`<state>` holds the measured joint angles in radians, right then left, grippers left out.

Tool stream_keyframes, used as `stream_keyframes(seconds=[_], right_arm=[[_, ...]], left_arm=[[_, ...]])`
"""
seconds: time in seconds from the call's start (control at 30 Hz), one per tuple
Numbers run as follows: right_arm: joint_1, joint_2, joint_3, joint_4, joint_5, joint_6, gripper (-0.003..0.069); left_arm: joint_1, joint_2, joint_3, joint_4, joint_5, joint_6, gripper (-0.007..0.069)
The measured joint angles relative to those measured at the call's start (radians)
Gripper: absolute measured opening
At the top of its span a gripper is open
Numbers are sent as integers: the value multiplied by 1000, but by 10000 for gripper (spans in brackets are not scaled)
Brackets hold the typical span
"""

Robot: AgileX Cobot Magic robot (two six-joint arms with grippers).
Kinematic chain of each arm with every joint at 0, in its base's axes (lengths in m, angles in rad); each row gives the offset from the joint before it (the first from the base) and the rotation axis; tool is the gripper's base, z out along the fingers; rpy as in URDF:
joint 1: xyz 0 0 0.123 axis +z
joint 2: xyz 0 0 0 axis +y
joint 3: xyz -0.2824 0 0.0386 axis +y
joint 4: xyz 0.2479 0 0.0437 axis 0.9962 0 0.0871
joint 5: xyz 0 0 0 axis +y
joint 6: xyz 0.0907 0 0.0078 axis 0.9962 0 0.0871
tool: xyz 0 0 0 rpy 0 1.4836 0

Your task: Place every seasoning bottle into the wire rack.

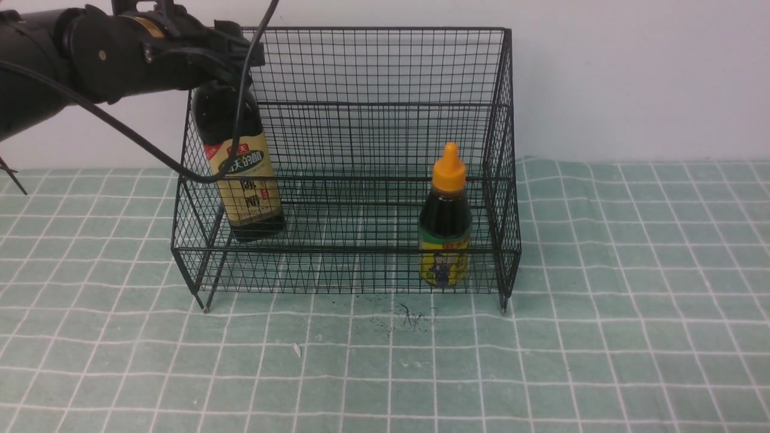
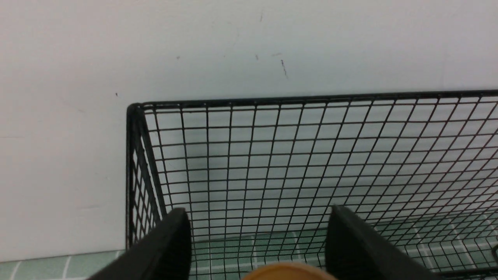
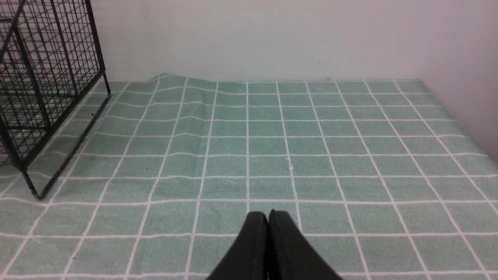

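The black wire rack [image 1: 385, 66] stands at the middle of the table. The tall seasoning bottle [image 1: 243, 174], with dark liquid and a tan label, is inside the rack at its left end on the upper step, leaning slightly. My left gripper [image 1: 237, 60] is at the bottle's top. In the left wrist view it [image 2: 260, 217] is open, its left finger well clear of the gold cap [image 2: 288, 273], its right finger close up against it. The short seasoning bottle [image 1: 445, 222], with an orange nozzle, stands upright in the lower step at the right. My right gripper [image 3: 267, 214] is shut and empty over the cloth.
A green checked cloth [image 1: 631, 300] covers the table up to a white wall [image 1: 631, 72]. In the right wrist view the rack's side [image 3: 46, 77] stands well away from the gripper. Dark specks [image 1: 409, 316] lie on the cloth before the rack.
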<state>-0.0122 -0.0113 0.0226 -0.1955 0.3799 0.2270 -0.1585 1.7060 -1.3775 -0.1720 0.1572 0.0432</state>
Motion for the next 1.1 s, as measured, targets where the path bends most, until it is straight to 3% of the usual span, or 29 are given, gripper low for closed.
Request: stream_keyframes(seconds=[0.63, 0.77, 0.9, 1.0, 1.1], right_arm=[[0, 0, 0, 0, 0, 0, -15], [0, 0, 0, 0, 0, 0, -15], [0, 0, 0, 0, 0, 0, -15], [0, 0, 0, 0, 0, 0, -15], [0, 0, 0, 0, 0, 0, -15]], left_arm=[[-56, -140, 0, 20, 32, 94, 402], [-57, -198, 0, 20, 145, 99, 299], [-57, -281, -1, 24, 397, 103, 69], [-57, -325, -1, 18, 547, 93, 7], [-57, -332, -1, 14, 646, 85, -6]])
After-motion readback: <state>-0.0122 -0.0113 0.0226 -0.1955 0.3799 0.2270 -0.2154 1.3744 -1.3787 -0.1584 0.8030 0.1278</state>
